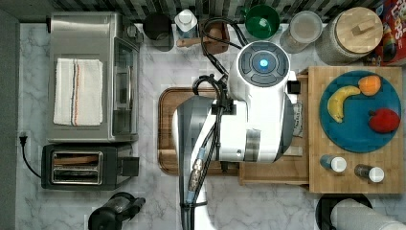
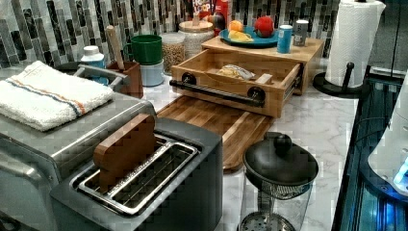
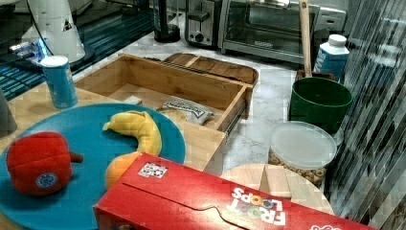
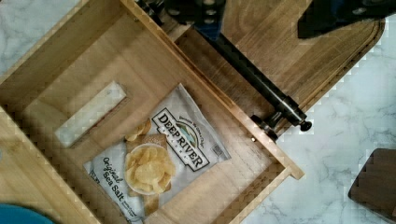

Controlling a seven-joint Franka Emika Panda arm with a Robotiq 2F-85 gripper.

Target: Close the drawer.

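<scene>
Drawer standing pulled out, waiting for a push.

The drawer (image 2: 234, 72), a shallow bamboo tray with a black metal bar handle (image 4: 261, 86), is sticking well out from the box carrying the blue plate (image 1: 356, 127), its front overhanging the darker cutting board (image 2: 219, 122). The gripper (image 4: 261, 16) is hanging right over the handle, whose long axis is running along the drawer front; closing it looks like a push square to that bar, back toward the box. I cannot tell how far the jaws are parted. A glossy chip bag (image 4: 161, 156) is lying flat inside.
</scene>
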